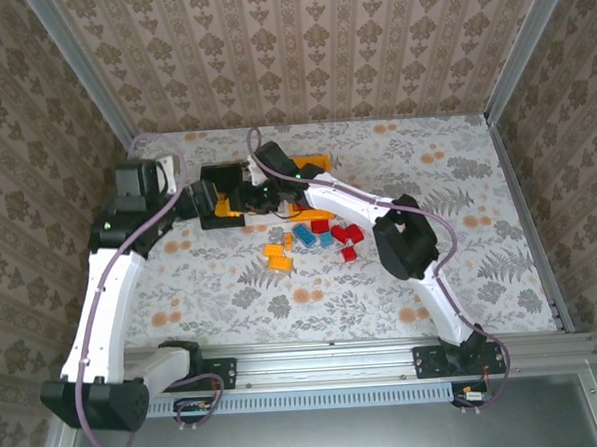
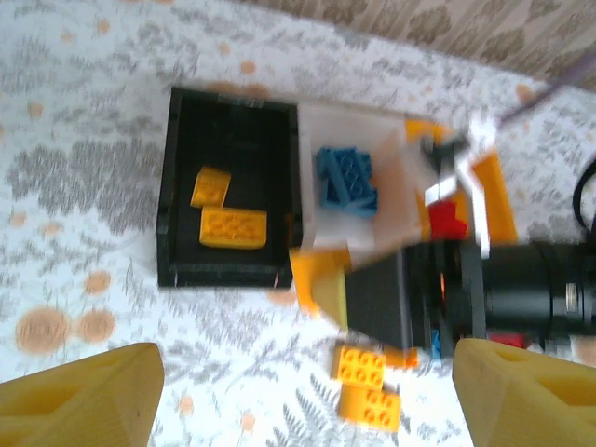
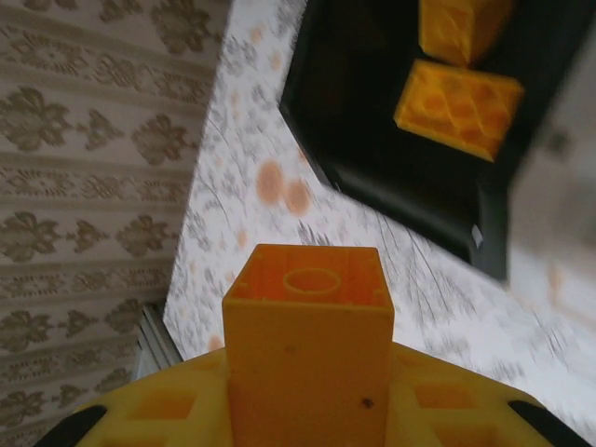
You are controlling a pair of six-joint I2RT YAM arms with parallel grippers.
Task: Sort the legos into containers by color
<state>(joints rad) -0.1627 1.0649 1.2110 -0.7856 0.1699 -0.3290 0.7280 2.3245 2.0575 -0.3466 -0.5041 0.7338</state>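
Two left fingers (image 2: pixel 79 396) are spread wide apart with nothing between them, hanging over the flowery worktop (image 2: pixel 93 121) high up by the left side of the black bin. The right fingers (image 3: pixel 154 410) are clamped on a single orange brick (image 3: pixel 307 345) that stands upright in the grip, up above the worktop just beside the black bin (image 3: pixel 391 158). That black bin has two orange pieces (image 3: pixel 461 107) lying flat inside it. Touching its side is the white bin (image 2: pixel 326 126) with a few blue legos (image 2: pixel 346 177) in it. Past that is the orange-yellow bin (image 2: pixel 498 196), where a red lego (image 2: pixel 447 219) pokes out, partly hidden by the right arm (image 2: pixel 531 289). In the top view the leftover pile sits on the worktop nearer the arm bases, with blue bricks (image 1: pixel 304 233) and red bricks (image 1: pixel 344 236) bunched close together outside the bins.
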